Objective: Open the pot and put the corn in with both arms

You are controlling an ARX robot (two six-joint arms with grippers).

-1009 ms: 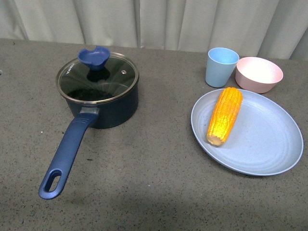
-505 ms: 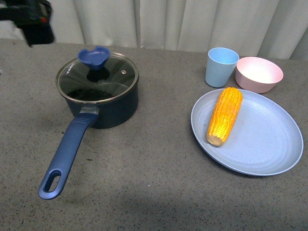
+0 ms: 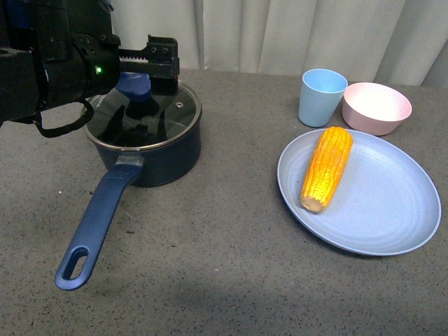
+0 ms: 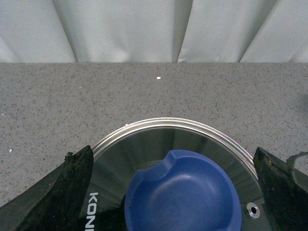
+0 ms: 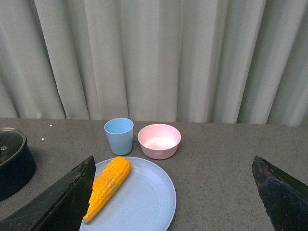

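Note:
The navy pot stands at the left of the table under a glass lid with a blue knob. Its long handle points toward the front edge. My left gripper hovers open just over the knob. In the left wrist view its fingers stand wide on either side of the knob, apart from it. The corn lies on a light-blue plate at the right. My right gripper is open, well back from the corn, and does not show in the front view.
A light-blue cup and a pink bowl stand behind the plate. A pale curtain hangs along the table's far edge. Bare grey table lies between pot and plate.
My left arm has come in from the upper left and now hangs over the pot lid. Pot, corn, plate, cup and bowl have not moved.

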